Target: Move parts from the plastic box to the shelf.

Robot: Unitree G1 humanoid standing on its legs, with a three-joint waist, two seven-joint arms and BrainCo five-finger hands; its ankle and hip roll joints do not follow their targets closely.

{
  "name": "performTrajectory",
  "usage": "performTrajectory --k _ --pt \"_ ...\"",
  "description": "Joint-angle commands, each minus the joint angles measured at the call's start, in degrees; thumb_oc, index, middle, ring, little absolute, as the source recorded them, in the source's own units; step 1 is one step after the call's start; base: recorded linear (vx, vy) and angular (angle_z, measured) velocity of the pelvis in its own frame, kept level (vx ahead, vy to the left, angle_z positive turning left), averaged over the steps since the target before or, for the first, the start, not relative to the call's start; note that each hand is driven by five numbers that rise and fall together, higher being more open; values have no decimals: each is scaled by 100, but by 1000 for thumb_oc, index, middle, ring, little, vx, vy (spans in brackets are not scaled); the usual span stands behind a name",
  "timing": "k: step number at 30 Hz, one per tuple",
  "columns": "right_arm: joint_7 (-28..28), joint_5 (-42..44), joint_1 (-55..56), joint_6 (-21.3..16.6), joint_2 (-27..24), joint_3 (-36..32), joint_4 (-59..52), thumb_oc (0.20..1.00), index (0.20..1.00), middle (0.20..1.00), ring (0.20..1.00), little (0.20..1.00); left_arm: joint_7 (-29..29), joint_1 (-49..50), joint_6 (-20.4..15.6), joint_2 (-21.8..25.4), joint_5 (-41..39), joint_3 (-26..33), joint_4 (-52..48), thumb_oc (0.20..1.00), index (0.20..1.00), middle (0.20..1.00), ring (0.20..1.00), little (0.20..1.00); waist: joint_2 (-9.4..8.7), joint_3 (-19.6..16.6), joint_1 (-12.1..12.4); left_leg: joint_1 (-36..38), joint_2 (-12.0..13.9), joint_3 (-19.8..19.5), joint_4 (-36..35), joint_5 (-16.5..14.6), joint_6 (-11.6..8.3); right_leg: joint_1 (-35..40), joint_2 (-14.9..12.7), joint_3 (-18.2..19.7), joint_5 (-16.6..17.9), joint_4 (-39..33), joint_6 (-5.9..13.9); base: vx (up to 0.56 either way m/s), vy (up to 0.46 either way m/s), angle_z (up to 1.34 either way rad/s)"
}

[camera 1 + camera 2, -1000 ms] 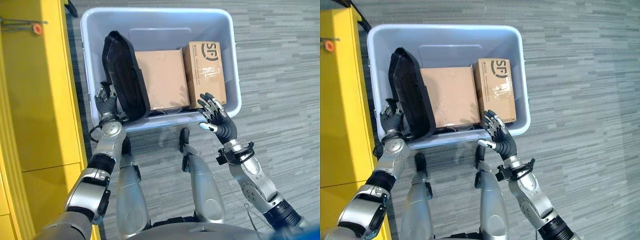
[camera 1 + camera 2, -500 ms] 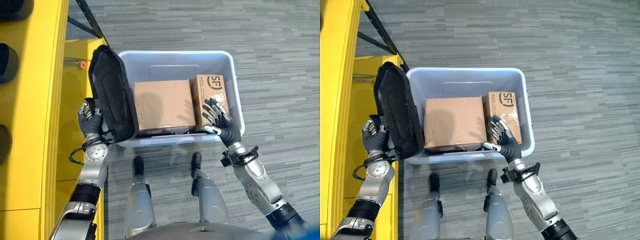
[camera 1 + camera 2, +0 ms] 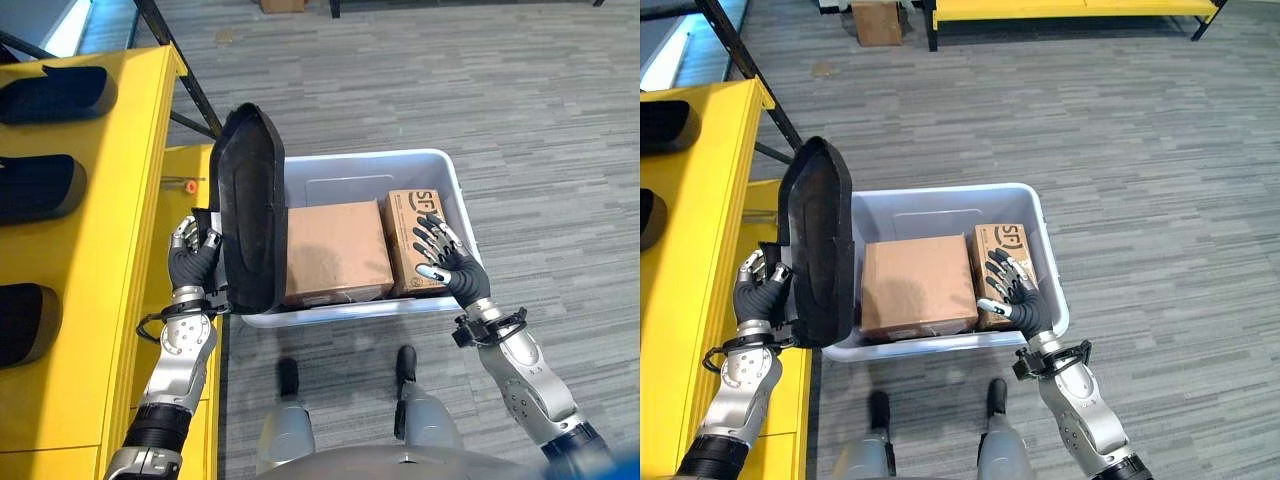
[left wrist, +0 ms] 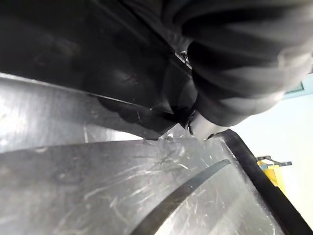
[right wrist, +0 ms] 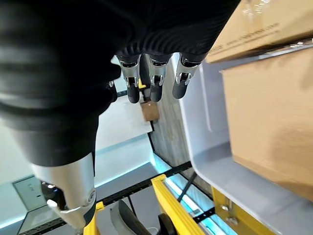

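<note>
A large black moulded part point(image 3: 250, 210) stands upright above the left end of the pale plastic box point(image 3: 445, 170). My left hand point(image 3: 192, 262) is shut on its lower left edge, between the box and the yellow shelf point(image 3: 110, 200). Two cartons lie in the box: a wide brown one point(image 3: 335, 250) and a narrower printed one point(image 3: 412, 232). My right hand point(image 3: 445, 265) hovers open, fingers spread, over the near end of the narrow carton; its fingers point(image 5: 150, 78) hold nothing.
The shelf runs along the left side and holds black parts point(image 3: 55, 95) in a row on its flat top. Grey carpet floor point(image 3: 540, 120) lies open to the right and beyond the box. A dark diagonal shelf brace point(image 3: 185, 75) rises behind the held part.
The view has pulled back and shifted. The black part has come up out of the box's left end and moved toward the shelf with my left hand. The right hand stays by the narrow carton.
</note>
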Motion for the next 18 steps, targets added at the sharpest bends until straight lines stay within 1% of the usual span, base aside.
performTrajectory --k 1,2,3,4,5,6,8,10,11,12,13,14,15,16,17,18 --pt "231 -137 112 -112 46 -124 -121 1000 1000 1000 1000 1000 -407 245 -367 405 -299 348 -563 200 200 200 200 200 -119 -396 154 -4 27 -230 315 -170 126 101 -38 -70 -776 813 115 22 -56 5" --pt "232 -137 115 -112 46 -121 -121 1000 1000 1000 1000 1000 -409 255 -363 405 -300 352 -572 200 200 200 200 200 -117 -389 152 13 30 -231 305 -167 124 115 -34 -73 -778 812 113 26 -72 4" --pt "240 -159 104 -101 57 -119 -102 1000 1000 1000 1000 1000 -465 341 -348 396 -308 355 -575 200 200 200 200 200 -87 -428 179 66 67 -249 287 -147 111 169 -3 -113 -851 851 99 23 -82 5" --pt "247 -167 100 -88 68 -108 -88 1000 1000 1000 1000 1000 -505 447 -335 398 -294 383 -633 200 200 200 200 200 -56 -454 193 130 105 -270 267 -129 94 229 36 -143 -917 890 73 27 -189 5" --pt "245 -200 78 -69 73 -90 -41 1000 1000 1000 1000 1000 -612 654 -316 308 -497 408 -756 200 200 200 200 200 -10 -495 242 235 215 -340 276 -49 74 307 151 -185 -1081 1038 -8 13 -155 6" --pt "245 -200 79 -70 72 -85 -40 1000 1000 1000 1000 1000 -616 663 -313 306 -501 412 -762 200 200 200 200 200 -5 -489 238 247 221 -342 270 -47 70 314 156 -187 -1088 1046 -12 11 -158 7" --pt "205 -259 49 -83 77 -88 -5 1000 1000 1000 1000 1000 -667 854 -287 236 -502 442 -876 200 200 200 200 200 37 -511 296 332 333 -381 269 65 47 387 278 -221 -1220 1140 -87 -5 -142 6" --pt "190 -328 -19 -84 74 -47 38 1000 1000 1000 1000 1000 -721 963 -267 93 -697 433 -939 200 200 200 200 200 82 -528 366 408 495 -453 271 257 1 440 433 -293 -1372 1293 -186 -23 -222 10" --pt "185 -329 -73 -94 50 -23 30 1000 1000 1000 1000 1000 -739 1029 -234 18 -773 436 -986 200 200 200 200 200 127 -521 416 428 597 -507 250 421 -47 472 532 -358 -1462 1365 -254 -37 -217 9" --pt "170 -338 -91 -99 53 -12 43 1000 1000 1000 1000 1000 -774 1050 -227 6 -794 412 -1006 200 200 200 200 200 133 -505 435 423 631 -530 265 487 -51 485 576 -374 -1488 1389 -295 -98 -282 4" --pt "151 -340 -279 -145 27 61 51 1000 1000 1000 1000 1000 -779 1100 -227 -23 -840 429 -1112 200 200 200 200 200 178 -444 562 359 721 -724 221 780 -78 420 701 -493 -1566 1501 -377 -87 -196 4" --pt "151 -339 -286 -149 26 64 56 1000 1000 1000 1000 1000 -779 1101 -224 -25 -840 432 -1116 200 200 200 200 200 181 -447 549 348 725 -739 214 790 -82 410 704 -505 -1571 1510 -382 -114 -197 10" --pt "142 -342 -372 -162 19 108 100 1000 1000 1000 1000 1000 -776 1092 -234 -12 -811 400 -1133 200 200 200 200 200 199 -419 604 297 739 -842 136 952 -127 344 742 -541 -1584 1551 -409 -84 -100 18" --pt "141 -357 -429 -171 31 145 130 1000 1000 1000 1000 1000 -791 1096 -228 -11 -821 386 -1135 200 200 200 200 200 218 -401 674 236 742 -951 30 1131 -182 297 768 -595 -1591 1542 -420 -198 -169 15" --pt "103 -369 -519 -206 27 199 180 1000 1000 1000 1000 1000 -806 1073 -211 -3 -891 330 -1168 200 200 200 200 200 224 -373 744 -3 654 -1055 -213 1610 -304 273 738 -843 -1517 1313 -437 -163 -117 13" --pt "103 -369 -522 -207 27 197 182 1000 1000 1000 1000 1000 -806 1069 -210 -3 -891 329 -1169 200 200 200 200 200 230 -388 730 -39 654 -1077 -212 1629 -302 259 742 -860 -1491 1292 -438 -193 -109 46"
